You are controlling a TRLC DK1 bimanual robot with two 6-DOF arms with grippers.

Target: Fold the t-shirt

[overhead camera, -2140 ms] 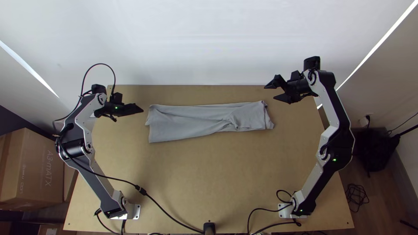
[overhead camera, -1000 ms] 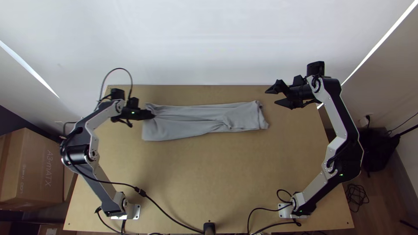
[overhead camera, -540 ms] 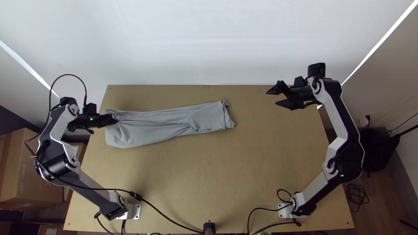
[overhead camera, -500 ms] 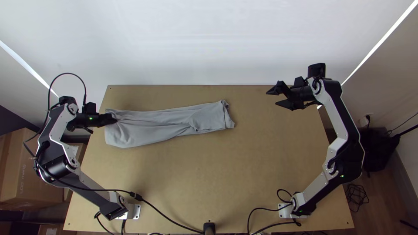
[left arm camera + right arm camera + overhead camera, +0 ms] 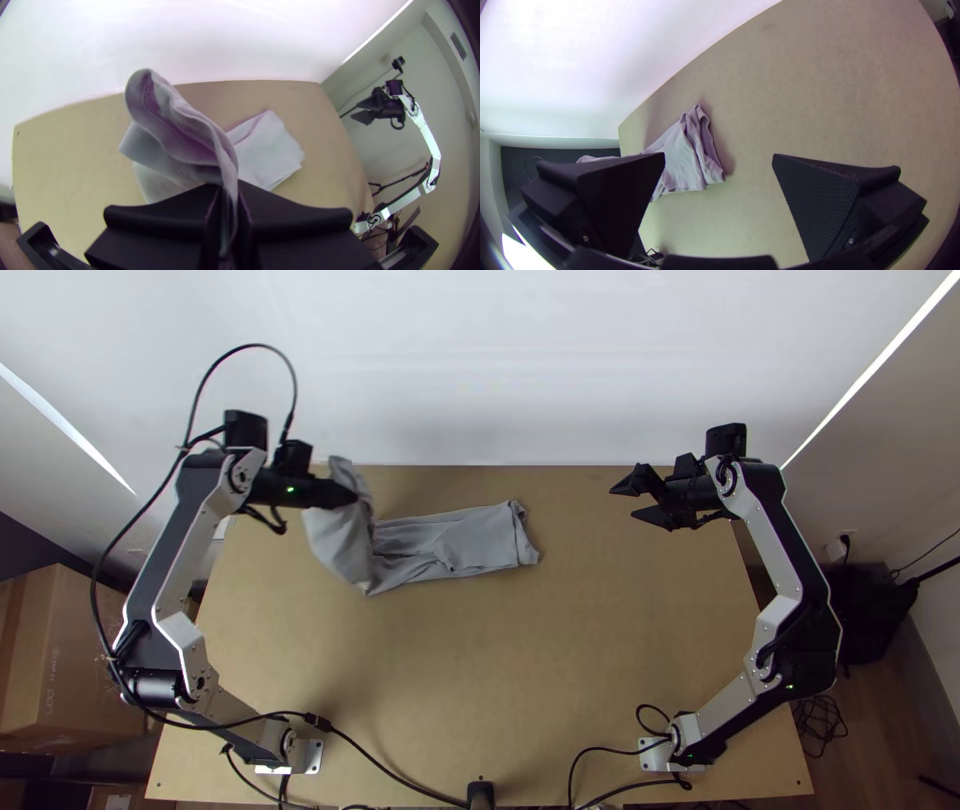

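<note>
Across the lower and middle frame of the top view, the table (image 5: 480, 670) is seen. Beyond it, at centre, the t-shirt (image 5: 450, 540) is laid out as a narrow, creased strip; its right end is flat on the wood, and its left part is lifted and bent upward. The raised end is pinched by the left gripper (image 5: 355, 492), at upper left; in the left wrist view a ply of cloth is seen clenched between its fingers, with a loose flap stood up above them. At upper right, well apart from the cloth, the right gripper (image 5: 626, 500) is held with its fingers spread and nothing between them. Farthest off, the white wall (image 5: 480, 360) is seen.

The strip seems to be in the course of being shortened by a crosswise fold. For the next move, the raised end should probably be carried rightward in the frame, lowered onto the flat part with edges matched, and let go; the bunched middle may need smoothing, or a skewed fold could be left.
</note>
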